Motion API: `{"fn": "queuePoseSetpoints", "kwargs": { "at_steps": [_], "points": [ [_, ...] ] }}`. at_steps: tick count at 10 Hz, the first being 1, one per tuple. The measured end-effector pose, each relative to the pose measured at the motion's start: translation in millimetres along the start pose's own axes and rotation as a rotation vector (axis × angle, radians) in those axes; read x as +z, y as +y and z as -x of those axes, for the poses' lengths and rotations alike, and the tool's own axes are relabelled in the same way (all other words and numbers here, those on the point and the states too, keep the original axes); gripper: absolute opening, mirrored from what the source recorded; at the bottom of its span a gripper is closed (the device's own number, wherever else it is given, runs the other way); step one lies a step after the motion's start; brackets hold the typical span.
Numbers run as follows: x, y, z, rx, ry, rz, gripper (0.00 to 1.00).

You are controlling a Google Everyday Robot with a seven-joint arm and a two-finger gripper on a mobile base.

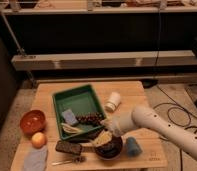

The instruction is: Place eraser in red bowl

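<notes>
The eraser, a flat dark block, lies on the wooden table near its front edge, just in front of the green tray. The red bowl, small and orange-red, stands at the table's left side and looks empty. My gripper hangs at the end of the white arm, which reaches in from the right. It is over the tray's front right corner and the far rim of the dark maroon bowl. It is to the right of the eraser and apart from it.
The tray holds a blue-grey sponge, dark grapes and a banana. An orange fruit and a pale blue cloth lie front left. A utensil, a blue object and a white bottle are also on the table.
</notes>
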State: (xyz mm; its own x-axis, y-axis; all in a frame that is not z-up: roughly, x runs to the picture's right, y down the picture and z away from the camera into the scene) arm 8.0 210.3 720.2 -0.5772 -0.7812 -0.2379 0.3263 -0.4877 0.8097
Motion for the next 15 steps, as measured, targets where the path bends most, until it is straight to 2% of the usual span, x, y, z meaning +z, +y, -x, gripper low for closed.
{"fn": "queuePoseSetpoints", "kwargs": {
  "at_steps": [1, 3, 6, 8, 10, 13, 14, 15],
  "points": [
    [-0.1, -2.4, -6.5, -0.040, -0.008, 0.001, 0.80],
    [2.9, -15.4, -34.8, -0.155, -0.038, -0.012, 0.80],
    [26.7, -45.7, -93.8, -0.372, -0.119, -0.039, 0.80],
    [38.0, -67.3, -109.0, -0.532, -0.193, -0.029, 0.80],
    [45.6, -80.7, -98.5, -0.581, -0.242, 0.024, 0.80],
    [34.5, -77.2, -68.5, -0.562, -0.266, 0.108, 0.80],
    [31.0, -76.2, -59.4, -0.546, -0.267, 0.115, 0.80],
    [31.8, -76.0, -55.9, -0.526, -0.265, 0.104, 0.80]
  ]
}}
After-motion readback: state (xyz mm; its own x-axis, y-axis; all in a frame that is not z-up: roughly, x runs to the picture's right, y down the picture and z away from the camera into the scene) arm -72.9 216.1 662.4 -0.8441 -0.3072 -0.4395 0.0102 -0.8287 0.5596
